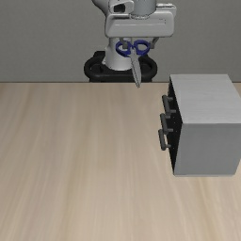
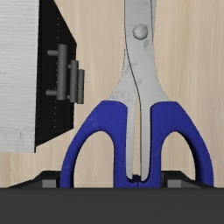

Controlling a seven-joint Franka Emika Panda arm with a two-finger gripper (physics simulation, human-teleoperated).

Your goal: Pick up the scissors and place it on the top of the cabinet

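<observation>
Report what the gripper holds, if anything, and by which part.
The blue-handled steel scissors, gripped at the handle end where the two loops meet; the blades point away from the gripper.

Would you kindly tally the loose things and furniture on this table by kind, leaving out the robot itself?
scissors: 1
cabinet: 1
Total: 2
</observation>
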